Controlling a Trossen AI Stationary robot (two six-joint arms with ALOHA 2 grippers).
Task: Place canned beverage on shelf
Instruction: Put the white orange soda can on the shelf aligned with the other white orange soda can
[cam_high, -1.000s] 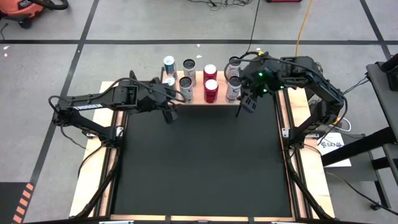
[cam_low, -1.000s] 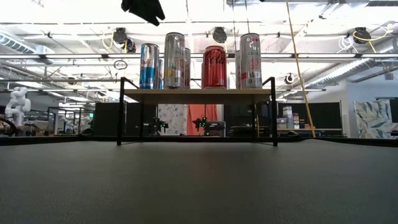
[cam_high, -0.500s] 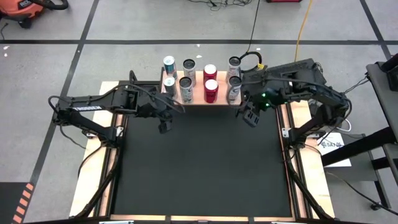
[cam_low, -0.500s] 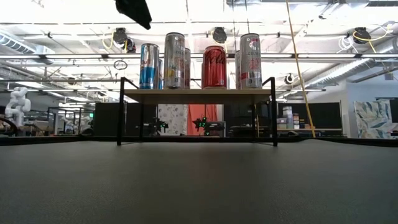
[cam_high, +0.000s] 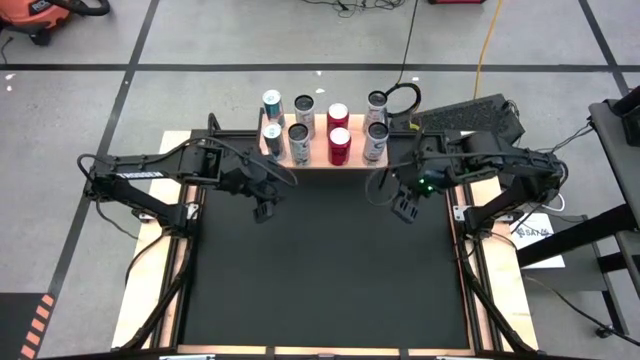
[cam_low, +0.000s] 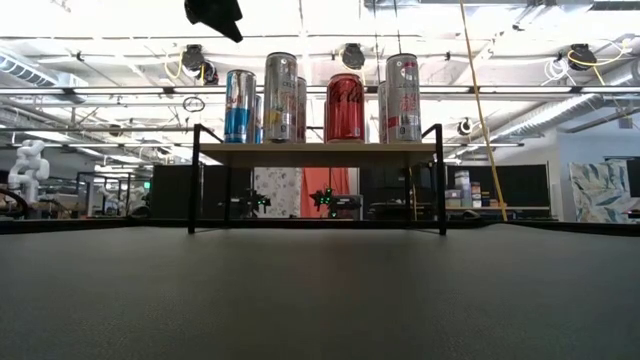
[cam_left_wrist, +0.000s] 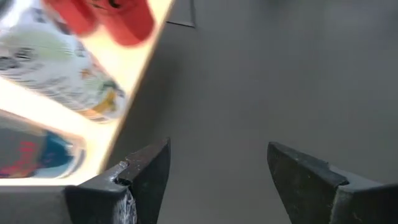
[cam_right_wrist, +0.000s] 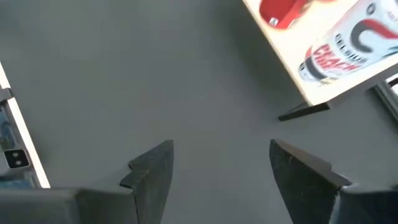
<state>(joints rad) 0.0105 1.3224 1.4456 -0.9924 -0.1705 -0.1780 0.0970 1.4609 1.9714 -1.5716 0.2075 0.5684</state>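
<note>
Not much you can actually read here. The red can (cam_low: 345, 107) on the shelf (cam_low: 318, 148) has the black Coca-Cola script running up its side. Nearest the shelf's corner in the right wrist view, a white can (cam_right_wrist: 339, 50) carries red lettering that looks like "CRACK", cut short. The other cans' print is too small or smeared.

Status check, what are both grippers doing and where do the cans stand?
Left gripper and right gripper open, empty, over the mat. Eight cans upright on the shelf. Nothing in the way.
</note>
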